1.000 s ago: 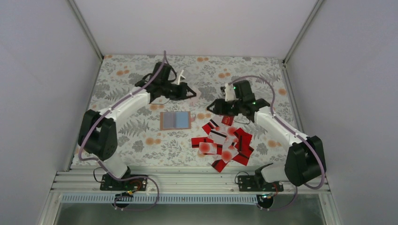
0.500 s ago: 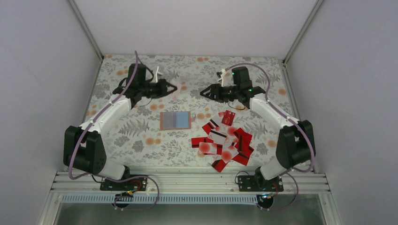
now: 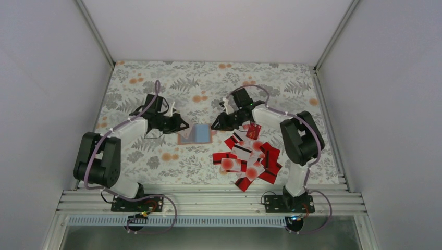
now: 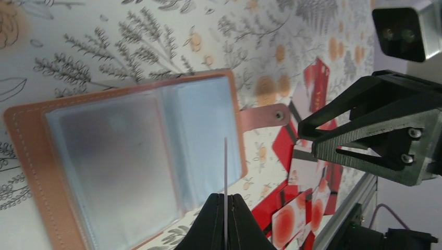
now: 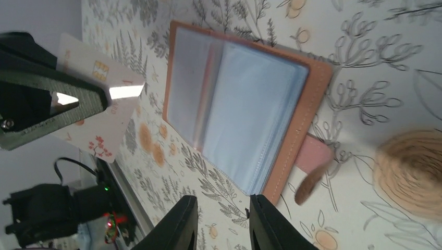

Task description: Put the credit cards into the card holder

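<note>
Left wrist: left tool pinches credit card over open card holder.

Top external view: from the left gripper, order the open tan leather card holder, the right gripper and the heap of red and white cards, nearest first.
From the left gripper, shut on a white card:
1. Open tan leather card holder, just right of it.
2. Right gripper, beyond the holder.
3. Heap of red and white cards, near right.
</note>
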`<action>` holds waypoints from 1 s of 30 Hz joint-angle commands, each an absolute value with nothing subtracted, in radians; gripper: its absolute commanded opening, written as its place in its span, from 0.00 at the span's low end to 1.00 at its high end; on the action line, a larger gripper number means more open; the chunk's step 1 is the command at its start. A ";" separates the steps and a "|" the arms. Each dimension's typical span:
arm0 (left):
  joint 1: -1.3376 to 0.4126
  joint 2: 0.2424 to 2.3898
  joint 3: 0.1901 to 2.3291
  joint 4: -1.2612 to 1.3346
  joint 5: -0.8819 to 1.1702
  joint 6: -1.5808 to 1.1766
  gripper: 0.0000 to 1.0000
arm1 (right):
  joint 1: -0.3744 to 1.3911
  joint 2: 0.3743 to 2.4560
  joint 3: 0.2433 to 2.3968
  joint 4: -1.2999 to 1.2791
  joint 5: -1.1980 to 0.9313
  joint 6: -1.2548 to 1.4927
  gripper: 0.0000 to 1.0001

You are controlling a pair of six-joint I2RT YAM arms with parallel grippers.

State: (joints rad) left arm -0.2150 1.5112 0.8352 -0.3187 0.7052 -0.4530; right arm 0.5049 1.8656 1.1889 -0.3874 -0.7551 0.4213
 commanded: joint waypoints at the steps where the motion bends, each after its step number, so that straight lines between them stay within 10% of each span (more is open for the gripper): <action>1: -0.208 1.543 0.806 -0.293 0.684 -0.402 0.02 | 0.541 1.911 1.249 -0.424 -0.755 0.352 0.24; 30: -0.209 1.703 0.791 -0.179 0.735 -0.419 0.03 | 0.580 2.065 1.311 -0.482 -0.678 0.283 0.05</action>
